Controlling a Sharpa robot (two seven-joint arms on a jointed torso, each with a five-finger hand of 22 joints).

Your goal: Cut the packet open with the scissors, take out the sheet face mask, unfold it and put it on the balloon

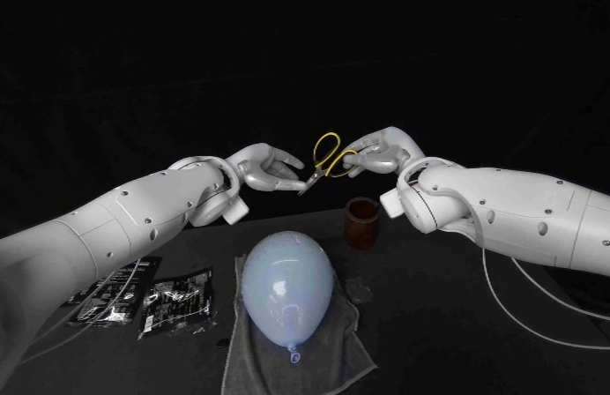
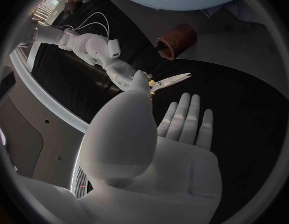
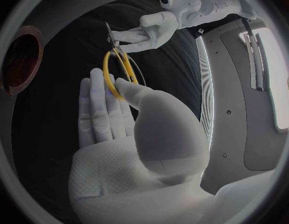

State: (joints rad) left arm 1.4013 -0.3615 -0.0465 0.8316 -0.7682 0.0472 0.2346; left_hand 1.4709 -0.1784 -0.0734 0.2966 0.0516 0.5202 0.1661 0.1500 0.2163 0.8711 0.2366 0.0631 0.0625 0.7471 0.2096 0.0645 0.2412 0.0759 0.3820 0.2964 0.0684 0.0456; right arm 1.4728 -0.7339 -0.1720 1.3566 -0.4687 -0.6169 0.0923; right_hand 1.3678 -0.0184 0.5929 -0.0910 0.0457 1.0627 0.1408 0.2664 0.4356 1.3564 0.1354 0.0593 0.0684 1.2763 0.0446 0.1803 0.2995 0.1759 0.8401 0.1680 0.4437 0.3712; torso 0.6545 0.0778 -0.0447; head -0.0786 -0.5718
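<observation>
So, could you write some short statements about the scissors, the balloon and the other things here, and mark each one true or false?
1. The right hand holds the scissors by their yellow handles. True.
2. The packets are in the left hand. False: the packets lie on the table, beneath the left arm.
3. The balloon lies on a grey cloth. True.
4. The brown cup stands on the robot's side of the balloon. False: the cup stands beyond the balloon.
5. A face mask covers the balloon. False: the balloon is bare.
</observation>
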